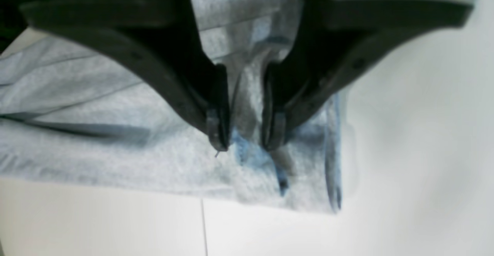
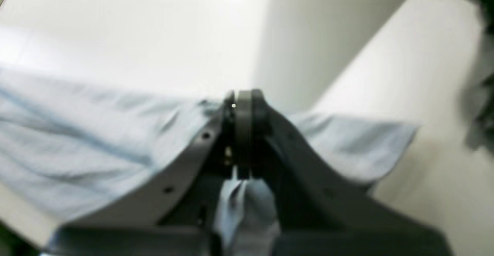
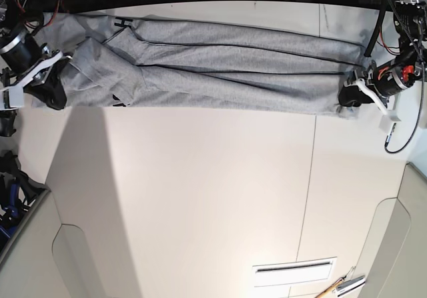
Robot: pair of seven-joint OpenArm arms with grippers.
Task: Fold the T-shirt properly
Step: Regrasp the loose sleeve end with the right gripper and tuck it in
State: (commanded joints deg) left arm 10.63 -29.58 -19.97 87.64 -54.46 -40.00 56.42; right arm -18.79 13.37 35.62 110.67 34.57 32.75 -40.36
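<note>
T-shirt (image 1: 115, 163) between the left gripper's (image 1: 247, 132) fingers, below the right gripper (image 2: 245, 97).

heather-grey T-shirt (image 3: 233, 51) with black lettering, off-white table (image 3: 200, 191)

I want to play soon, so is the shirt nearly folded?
Partly. The grey cotton T-shirt is already a long narrow strip. The black left hand has cloth between its fingers at one end. Still left: probably smoothing the wrinkles and folding the strip shorter.
</note>
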